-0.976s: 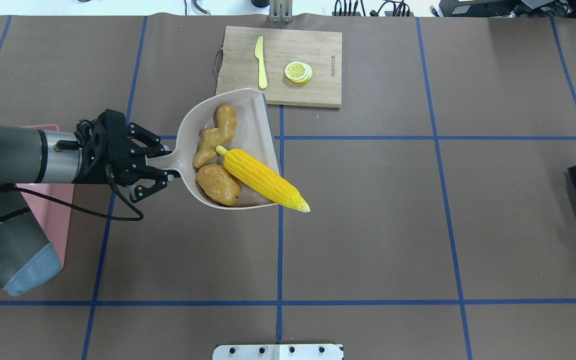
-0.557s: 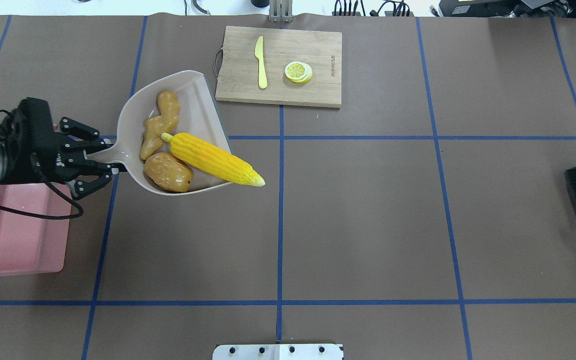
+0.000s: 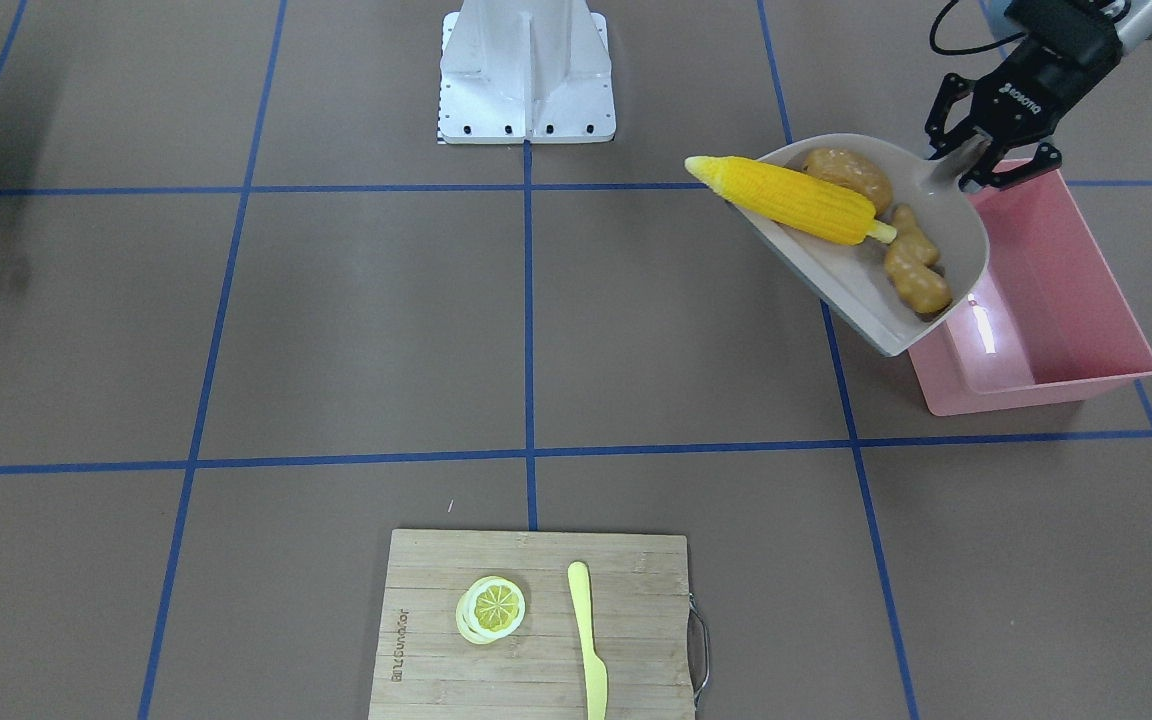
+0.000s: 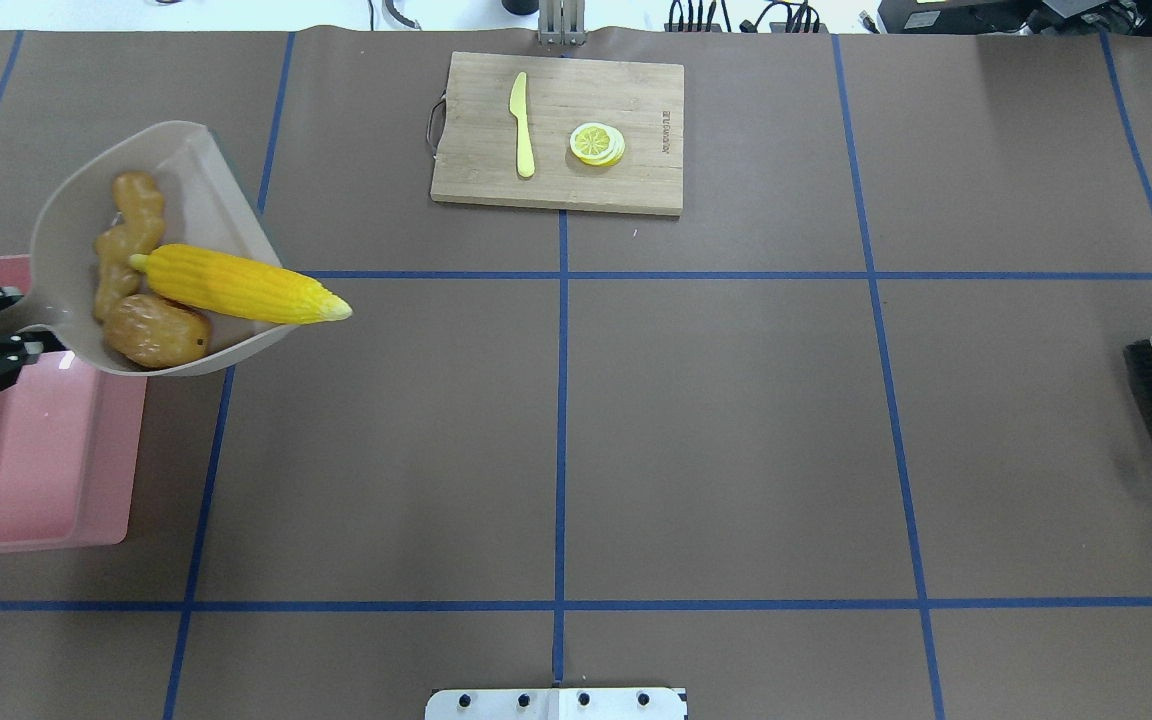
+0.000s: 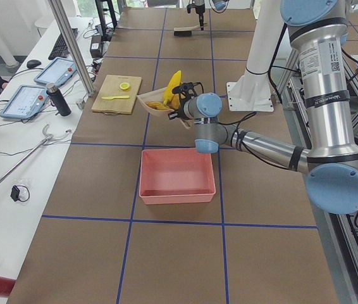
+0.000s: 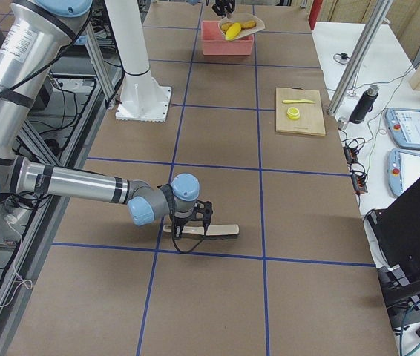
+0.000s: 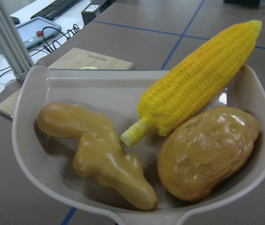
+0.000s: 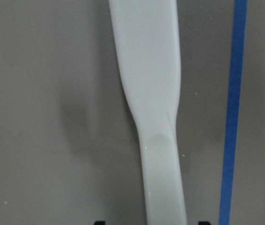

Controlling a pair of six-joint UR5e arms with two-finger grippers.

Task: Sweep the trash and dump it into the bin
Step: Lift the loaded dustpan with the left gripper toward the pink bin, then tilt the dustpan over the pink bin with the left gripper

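Currently: left gripper (image 3: 976, 165) clamped on the handle of the beige dustpan (image 3: 836, 275), raised near the pink bin (image 3: 1036, 395). Corn cob (image 3: 796, 200), potato (image 3: 846, 172) and ginger root (image 3: 916, 265) lie in the pan. Right gripper (image 6: 193, 222) at the brush (image 6: 221, 231): grip undetermined.

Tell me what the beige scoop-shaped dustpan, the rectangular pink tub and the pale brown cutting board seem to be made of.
The beige scoop-shaped dustpan looks like moulded plastic, smooth with a sheen and rounded one-piece walls. The rectangular pink tub is probably plastic, glossy: glare shows on its inside. The pale brown cutting board seems wood or bamboo, matt, with strip grain.
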